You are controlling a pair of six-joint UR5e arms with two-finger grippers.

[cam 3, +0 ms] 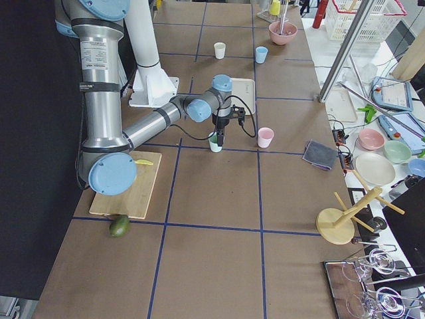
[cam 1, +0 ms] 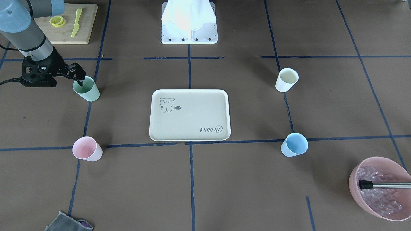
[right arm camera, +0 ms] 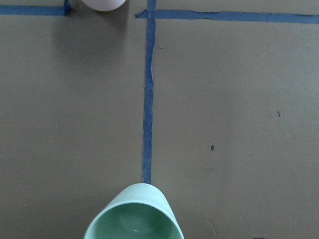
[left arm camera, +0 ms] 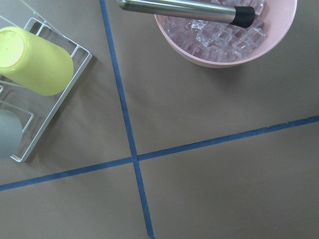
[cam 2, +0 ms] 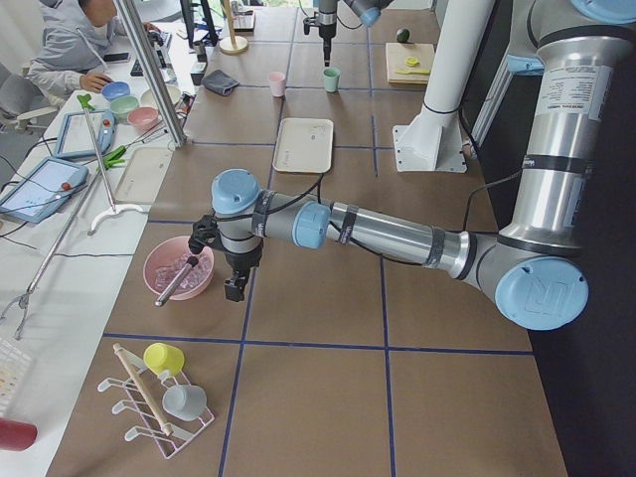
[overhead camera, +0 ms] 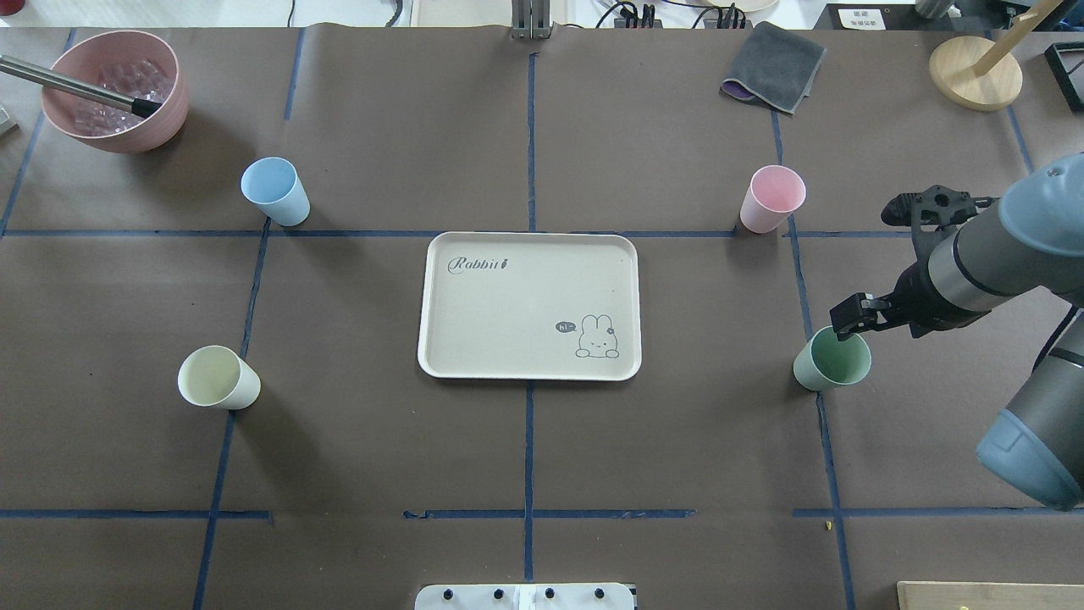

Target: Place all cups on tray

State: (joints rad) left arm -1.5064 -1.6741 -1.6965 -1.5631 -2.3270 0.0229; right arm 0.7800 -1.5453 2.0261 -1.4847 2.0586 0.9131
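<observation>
The beige tray [cam 1: 189, 128] lies mid-table with nothing on it. The mint green cup [cam 1: 87, 91] stands upright on the table to the robot's right of the tray. My right gripper [cam 1: 81, 81] is at this cup's rim [overhead camera: 834, 360], jaws wide apart, with one fingertip dipping inside. The cup's mouth shows at the bottom of the right wrist view [right arm camera: 133, 219]. The pink cup [overhead camera: 771, 199], blue cup [overhead camera: 275, 191] and cream cup [overhead camera: 218, 379] stand apart around the tray. My left gripper [cam 2: 236, 288] hangs beside the ice bowl. I cannot tell whether it is open.
A large pink bowl [overhead camera: 114, 89] of ice cubes with a metal handle in it stands at the far left. A grey cloth [overhead camera: 775, 68] and a wooden stand [overhead camera: 974, 72] are at the far right. A cutting board [cam 1: 69, 35] lies near the robot's base. A wire rack [left arm camera: 45, 99] holds other cups.
</observation>
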